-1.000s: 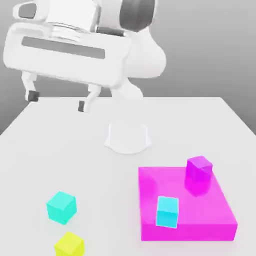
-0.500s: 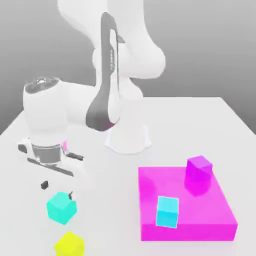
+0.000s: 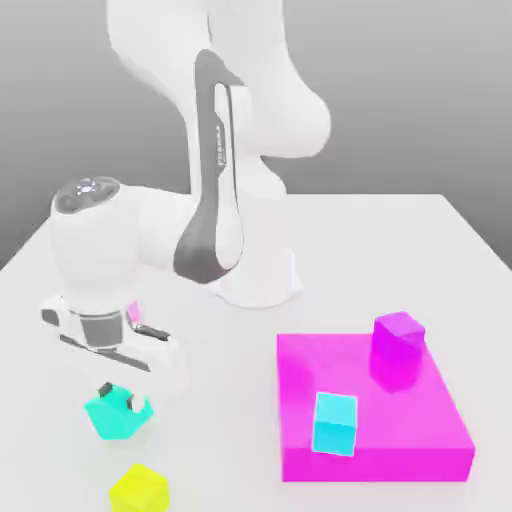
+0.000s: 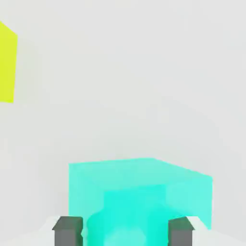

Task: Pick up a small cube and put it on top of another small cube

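Observation:
A small cyan cube [image 3: 112, 420] [image 4: 139, 187] lies on the white table near the exterior view's left front. My gripper [image 3: 118, 396] [image 4: 124, 231] is down over it, and its dark fingertips [image 3: 105, 389] press on the cube's two sides, shut on it. A small yellow cube [image 3: 138, 489] [image 4: 7, 62] sits just in front of it. A second cyan cube [image 3: 335, 423] and a magenta cube [image 3: 399, 345] rest on a flat magenta block [image 3: 420, 440] on the exterior view's right.
The arm's white base [image 3: 256, 282] stands at the table's middle back. The flat magenta block takes up the front right. Bare white table [image 3: 220, 420] lies between the cubes and the block.
The hand came down from high above the table onto the left cyan cube. Its fingers went from wide apart to closed against the cube, which has turned slightly.

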`<state>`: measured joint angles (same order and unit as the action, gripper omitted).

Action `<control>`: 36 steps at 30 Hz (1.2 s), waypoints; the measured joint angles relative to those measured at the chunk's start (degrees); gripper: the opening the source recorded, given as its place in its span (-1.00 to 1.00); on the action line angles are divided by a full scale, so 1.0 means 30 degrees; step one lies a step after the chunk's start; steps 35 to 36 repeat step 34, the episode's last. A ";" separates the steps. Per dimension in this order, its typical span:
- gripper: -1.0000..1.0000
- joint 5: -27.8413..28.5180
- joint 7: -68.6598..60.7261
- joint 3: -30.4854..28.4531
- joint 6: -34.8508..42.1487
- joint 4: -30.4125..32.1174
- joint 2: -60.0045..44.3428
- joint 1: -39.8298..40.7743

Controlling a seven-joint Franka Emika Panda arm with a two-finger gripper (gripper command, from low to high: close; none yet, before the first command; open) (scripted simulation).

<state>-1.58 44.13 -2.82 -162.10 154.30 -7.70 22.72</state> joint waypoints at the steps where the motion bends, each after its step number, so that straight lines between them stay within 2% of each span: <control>1: -1.00 0.0143 0.0172 -0.0026 0.0439 0.0001 0.0417 -0.0042; 19: -1.00 0.0503 0.5909 0.1048 0.4981 -0.5849 -0.0897 -0.2248; 23: -1.00 0.0580 0.6266 0.1071 0.3212 -0.6270 -0.3080 -0.2425; 24: 1.00 0.0594 0.6287 0.1063 0.2668 -0.6308 -0.3661 -0.2438; 30: 1.00 0.0606 0.6302 0.1056 0.2401 -0.6327 -0.3952 -0.2445; 34: 1.00 0.0588 0.6293 0.1069 0.4169 -0.6247 -0.2109 -0.2441; 36: 1.00 0.0588 0.6293 0.1069 0.4169 -0.6247 -0.2109 -0.2441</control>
